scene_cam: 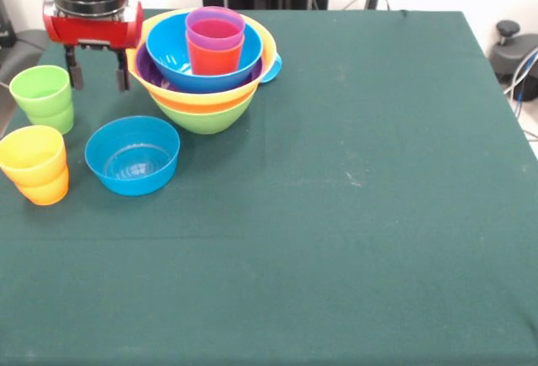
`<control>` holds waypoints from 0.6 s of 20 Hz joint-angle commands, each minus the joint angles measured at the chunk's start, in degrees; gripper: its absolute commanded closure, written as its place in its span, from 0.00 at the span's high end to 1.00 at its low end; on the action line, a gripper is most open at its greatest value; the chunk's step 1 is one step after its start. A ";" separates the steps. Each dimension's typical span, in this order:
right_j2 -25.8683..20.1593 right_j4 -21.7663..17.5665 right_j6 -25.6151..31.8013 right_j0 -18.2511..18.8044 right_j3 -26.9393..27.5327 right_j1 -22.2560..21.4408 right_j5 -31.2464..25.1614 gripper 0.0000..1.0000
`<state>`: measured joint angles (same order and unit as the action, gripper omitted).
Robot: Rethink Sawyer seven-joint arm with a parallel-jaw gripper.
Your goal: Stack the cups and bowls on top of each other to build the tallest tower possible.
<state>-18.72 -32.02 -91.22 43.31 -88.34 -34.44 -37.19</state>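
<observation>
The pincer (98,70) hangs spread and empty just left of the tower (206,63), behind the green cup (44,97). The tower stands at the tabletop's (353,214) far left, a purple cup (215,29) topmost. A blue bowl (133,155) and a yellow cup (34,164) sit nearer the front.

The tower (206,67) stands upright just right of the tool (99,71). A blue bowl (133,155) sits below it. Green cup (44,97) and yellow cup (34,164) stand lower left.

Bright, even light from above; soft shadows sit close under the bowls (204,71), faint glare on their rims. Focus seems slightly soft throughout.
</observation>
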 commanded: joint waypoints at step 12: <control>-4.21 -1.88 8.50 1.47 -3.78 -0.97 -2.71 1.00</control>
<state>-18.77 -32.04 -91.22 45.43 -90.02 -37.27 -37.20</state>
